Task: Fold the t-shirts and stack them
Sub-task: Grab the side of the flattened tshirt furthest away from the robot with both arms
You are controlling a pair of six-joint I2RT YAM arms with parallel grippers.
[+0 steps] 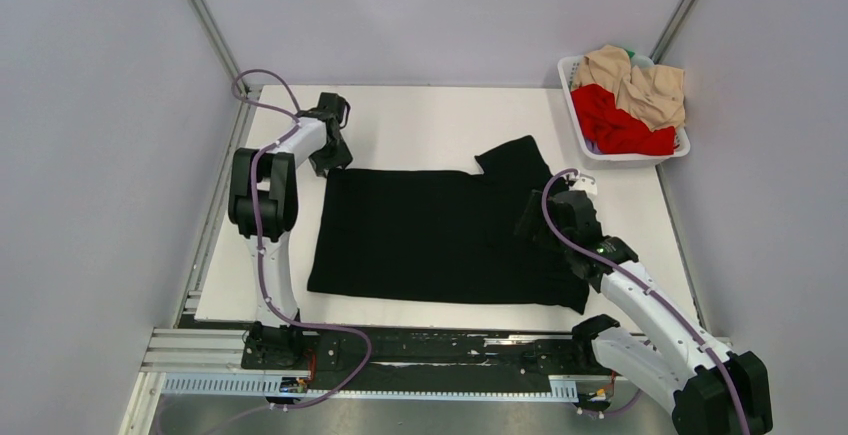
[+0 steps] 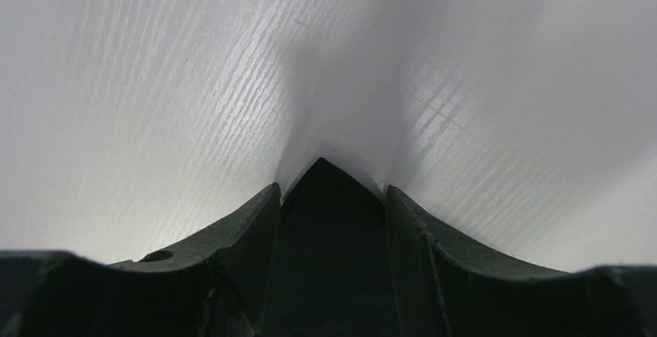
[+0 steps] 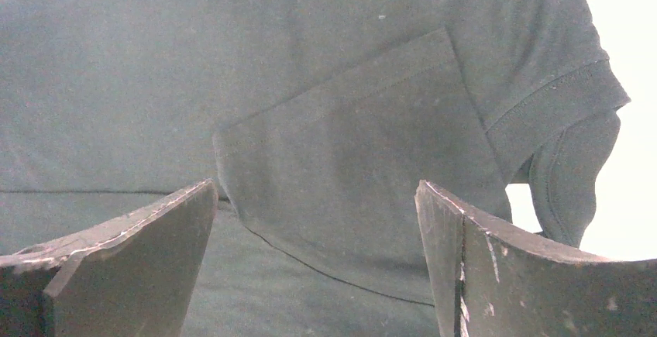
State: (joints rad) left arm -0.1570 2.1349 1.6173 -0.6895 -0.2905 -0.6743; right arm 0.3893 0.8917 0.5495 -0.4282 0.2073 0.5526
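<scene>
Black t-shirt (image 1: pixel 430 235) lies spread flat on the white table (image 1: pixel 420 120), its far-left corner between the narrowed jaws of the left gripper (image 2: pixel 329 190), grip unclear; right gripper (image 3: pixel 318 186) hangs wide open over the sleeve end

Field notes: we log the left arm (image 1: pixel 280 210) and right arm (image 1: pixel 655 310) as white links with bulky black joint housings. A mauve cable (image 1: pixel 262 275) runs along each. The right fingers (image 3: pixel 132 240) are flat, black, scuffed pale at the edges. The left fingers (image 2: pixel 232 232) are dark and curved.
</scene>
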